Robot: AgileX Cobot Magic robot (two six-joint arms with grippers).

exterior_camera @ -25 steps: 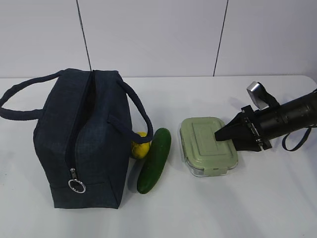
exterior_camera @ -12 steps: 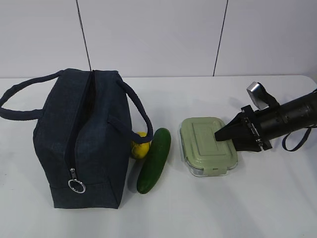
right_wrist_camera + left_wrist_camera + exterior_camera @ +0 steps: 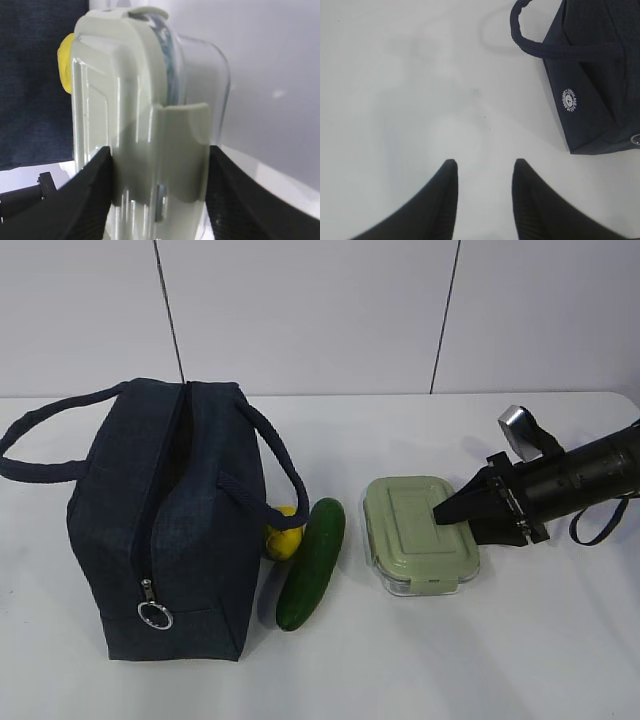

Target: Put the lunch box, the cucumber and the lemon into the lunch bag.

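The lunch box (image 3: 415, 530), clear with a pale green lid, rests on the white table right of centre. My right gripper (image 3: 445, 520) comes in from the right and is shut on the box's right end. In the right wrist view the fingers press the lid and the base of the lunch box (image 3: 130, 100) around the gripper (image 3: 159, 150). The cucumber (image 3: 312, 562) lies left of the box, with the lemon (image 3: 283, 538) tucked between it and the navy lunch bag (image 3: 170, 520). My left gripper (image 3: 485, 162) hangs open over bare table, left of the lunch bag (image 3: 590, 100).
The bag's ring pull (image 3: 155, 615) hangs low on its near end, and its loop handles spread to both sides. A white wall stands close behind the table (image 3: 500, 660). The lemon (image 3: 65, 62) peeks out from under the bag's right handle.
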